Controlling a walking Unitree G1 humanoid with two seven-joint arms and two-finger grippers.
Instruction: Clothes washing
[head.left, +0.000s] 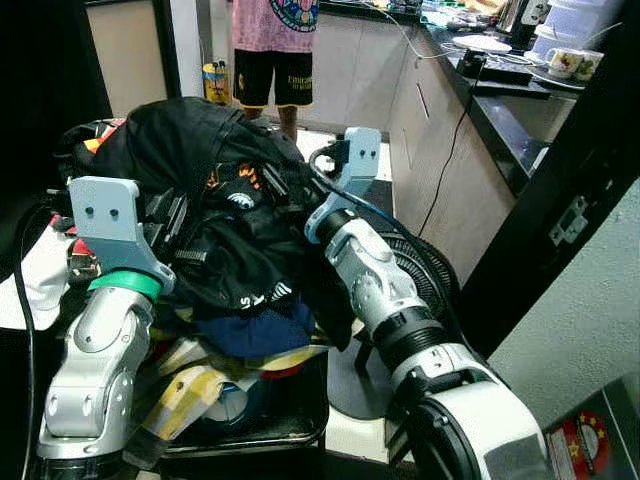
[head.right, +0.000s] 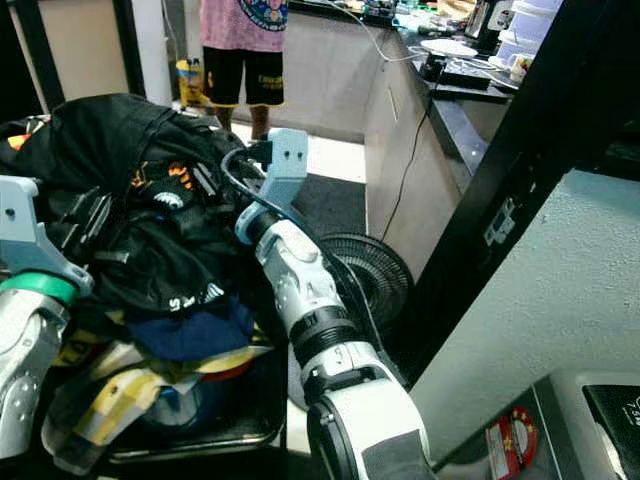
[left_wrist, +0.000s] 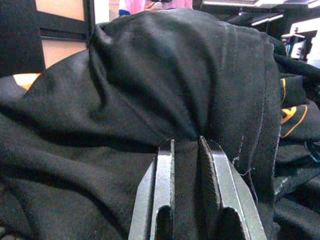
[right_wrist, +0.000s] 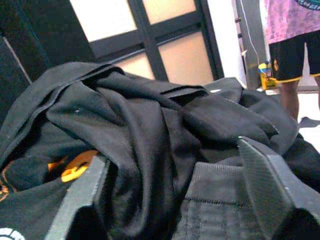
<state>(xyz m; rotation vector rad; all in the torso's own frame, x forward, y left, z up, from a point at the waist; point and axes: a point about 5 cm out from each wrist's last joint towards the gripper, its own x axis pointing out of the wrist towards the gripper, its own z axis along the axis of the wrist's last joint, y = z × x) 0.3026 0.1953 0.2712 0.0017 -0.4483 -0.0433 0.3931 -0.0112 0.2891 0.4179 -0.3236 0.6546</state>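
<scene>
a heap of clothes (head.left: 215, 250) fills a black basket (head.left: 290, 425) before the robot, black garments (head.left: 190, 150) on top, a blue piece (head.left: 255, 330) and yellow-striped cloth (head.left: 190, 385) lower. the left gripper (left_wrist: 186, 145) pinches a fold of black fabric, fingers nearly together. the right gripper (right_wrist: 175, 165) straddles dark cloth with fingers (right_wrist: 265, 175) wide apart. a person (head.left: 272, 50) stands beyond.

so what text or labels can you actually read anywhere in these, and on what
"Emirates", probably: small blurred white print on the person's black shorts.
White lettering on the black garment: creased, not readable.
Orange print on the same garment: not readable.
Round red label at the lower right: too blurred.
Round print on the person's pink shirt: too small.
</scene>
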